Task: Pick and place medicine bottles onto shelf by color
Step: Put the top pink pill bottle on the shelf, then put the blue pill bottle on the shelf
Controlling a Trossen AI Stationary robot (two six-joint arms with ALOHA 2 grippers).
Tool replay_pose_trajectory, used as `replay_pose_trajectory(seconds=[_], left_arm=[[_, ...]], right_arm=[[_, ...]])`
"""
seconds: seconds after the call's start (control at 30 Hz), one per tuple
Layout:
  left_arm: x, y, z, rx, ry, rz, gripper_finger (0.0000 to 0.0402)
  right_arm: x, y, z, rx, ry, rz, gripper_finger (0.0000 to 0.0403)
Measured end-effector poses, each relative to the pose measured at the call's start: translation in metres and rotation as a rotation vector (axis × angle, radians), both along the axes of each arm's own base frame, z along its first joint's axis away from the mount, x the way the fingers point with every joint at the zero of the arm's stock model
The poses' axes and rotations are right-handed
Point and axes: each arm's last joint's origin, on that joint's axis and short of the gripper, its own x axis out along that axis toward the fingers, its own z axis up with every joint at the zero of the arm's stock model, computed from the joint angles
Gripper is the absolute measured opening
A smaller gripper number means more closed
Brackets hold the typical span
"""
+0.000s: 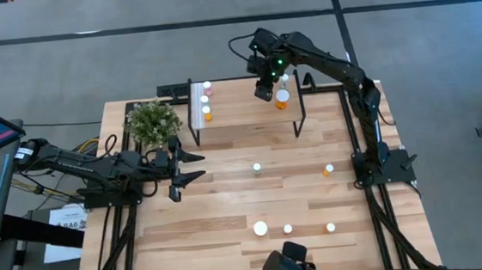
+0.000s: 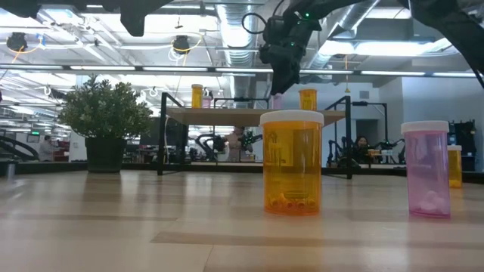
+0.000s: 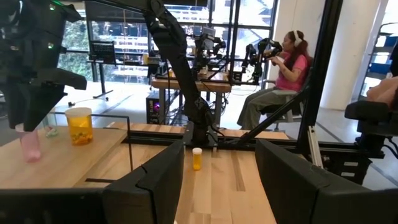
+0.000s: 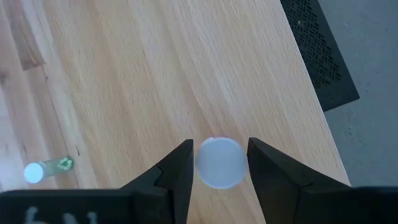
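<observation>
Looking down from the high view, you see the right gripper point(image 1: 262, 91) over the shelf point(image 1: 248, 113), near its back edge, just beside a wide orange bottle point(image 1: 282, 99) that stands on the top board. In the right wrist view the two dark fingers point(image 4: 177, 171) stand at each side of a white cap point(image 4: 219, 163), very close to it; you cannot tell if they touch it or if a thin gap is there. In the left wrist view this cap belongs to a pink bottle point(image 3: 29, 145), which stands upright on the shelf board under the gripper.

At the other end of the shelf, by the white strip, three small bottles point(image 1: 206, 101) stand in a row. On the table point(image 1: 197, 233) you find more bottles well apart: a green one point(image 1: 256, 167) near the middle, an orange one point(image 1: 327, 170) toward the right arm's base, and three white caps point(image 1: 287, 228) near the front edge.

The left gripper point(image 1: 190, 166) waits beside the plant point(image 1: 152, 121), its fingers apart and holding nothing.
</observation>
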Motion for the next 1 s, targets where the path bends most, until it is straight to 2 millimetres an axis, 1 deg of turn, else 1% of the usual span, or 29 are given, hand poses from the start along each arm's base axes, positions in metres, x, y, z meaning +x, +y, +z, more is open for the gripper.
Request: replay_pose_trajectory(seconds=[0.2,0.37,0.43,0.67,0.77,0.83,0.93,1.0], left_arm=[[0.0,0.0,0.0,0.0,0.0,0.0,0.0188],[0.0,0.0,0.0,0.006,0.003,0.0,0.0188],[0.0,0.0,-0.001,0.016,0.01,0.001,0.0188],[0.0,0.001,-0.001,0.026,0.016,0.023,0.0188],[0.0,0.001,-0.002,0.028,0.024,0.026,0.0188],[0.0,0.001,-0.003,0.029,0.028,0.028,0.0188],[0.0,0.001,-0.003,0.029,0.028,0.028,0.0188],[0.0,0.001,-0.003,0.029,0.028,0.029,0.0188]], right_arm=[[0.0,0.0,0.0,-0.003,0.001,0.004,0.0182],[-0.005,0.002,0.003,-0.041,0.05,0.024,0.0185],[-0.007,0.004,0.011,-0.049,0.046,0.032,0.0184],[-0.026,0.013,0.042,-0.079,0.0,0.011,0.0178],[-0.037,0.023,0.06,-0.091,-0.044,-0.01,0.0179],[-0.043,0.034,0.074,-0.079,-0.097,-0.01,0.0181],[-0.051,0.06,0.094,-0.033,-0.194,0.055,0.0184],[-0.054,0.083,0.1,0.002,-0.229,0.126,0.0184]])
